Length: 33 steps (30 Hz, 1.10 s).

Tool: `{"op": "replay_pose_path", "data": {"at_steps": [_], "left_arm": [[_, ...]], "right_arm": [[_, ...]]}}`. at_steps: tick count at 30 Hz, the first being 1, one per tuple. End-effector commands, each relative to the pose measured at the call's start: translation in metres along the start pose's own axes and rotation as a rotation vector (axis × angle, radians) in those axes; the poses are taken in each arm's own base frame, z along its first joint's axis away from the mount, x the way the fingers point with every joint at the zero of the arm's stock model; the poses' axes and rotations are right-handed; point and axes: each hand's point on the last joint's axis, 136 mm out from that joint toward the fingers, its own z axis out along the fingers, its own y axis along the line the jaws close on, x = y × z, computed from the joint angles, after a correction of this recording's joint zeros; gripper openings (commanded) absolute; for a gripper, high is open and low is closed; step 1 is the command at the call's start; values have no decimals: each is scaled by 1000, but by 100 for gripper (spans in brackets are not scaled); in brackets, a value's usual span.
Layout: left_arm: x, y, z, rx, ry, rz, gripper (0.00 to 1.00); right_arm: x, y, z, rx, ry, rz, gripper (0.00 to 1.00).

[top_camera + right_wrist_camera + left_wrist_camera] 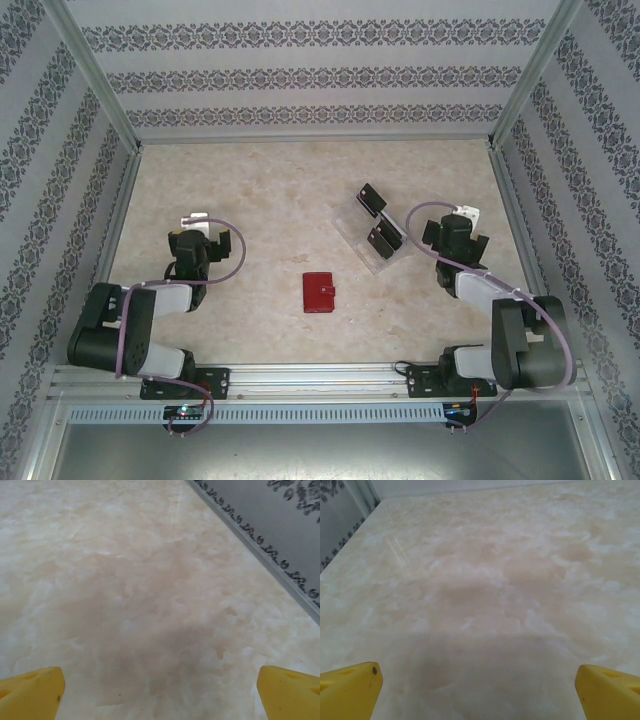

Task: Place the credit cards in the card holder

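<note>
My left gripper [478, 692] is open wide. Its yellow fingertips [349, 686] are far apart, and there is just bare table [270, 190] between them. My right gripper [160, 692] is open wide too, with nothing in it. Both hang low over the table.

The credit cards [372, 198] are black and very thin. They sit in a clear plastic rack [355, 225] on the right side of the table, just beside my right gripper. I see one dark bunch at the far end of the rack and another bunch [385, 238] nearer to me. I cannot tell how many cards are in each bunch.

I think the cards are light, stiff and smooth, so they could slip. Lying flat, they would be hard to pick up. In the rack they seem to lean up a bit, so I would pinch one by its top edge, one finger on each flat side. The rack looks light too and may slide if I bump it.

The card holder [318, 292] is a small red wallet. It lies flat near the middle of the table, between my two arms and well apart from the rack. It is folded shut with its tab on the right side, so I cannot see into it. I think it is soft and light. It has to be opened first, and one gripper may need to hold it down.
</note>
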Motion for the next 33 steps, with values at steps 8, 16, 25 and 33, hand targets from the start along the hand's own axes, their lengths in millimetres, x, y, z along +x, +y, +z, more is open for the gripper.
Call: {"op": "replay_pose_path", "data": {"at_steps": [8, 16, 25, 33], "left_arm": [[-12, -9, 21, 76, -74, -10, 100], [-14, -3, 26, 97, -70, -51, 100], [-14, -3, 27, 99, -67, -54, 100], [-13, -3, 28, 100, -62, -54, 100]], "right_arm": [[-30, 54, 10, -274, -175, -105, 98], [-24, 45, 10, -257, -256, -56, 98], [-24, 50, 8, -257, -242, -93, 98], [-23, 51, 11, -277, -225, -87, 98]]}}
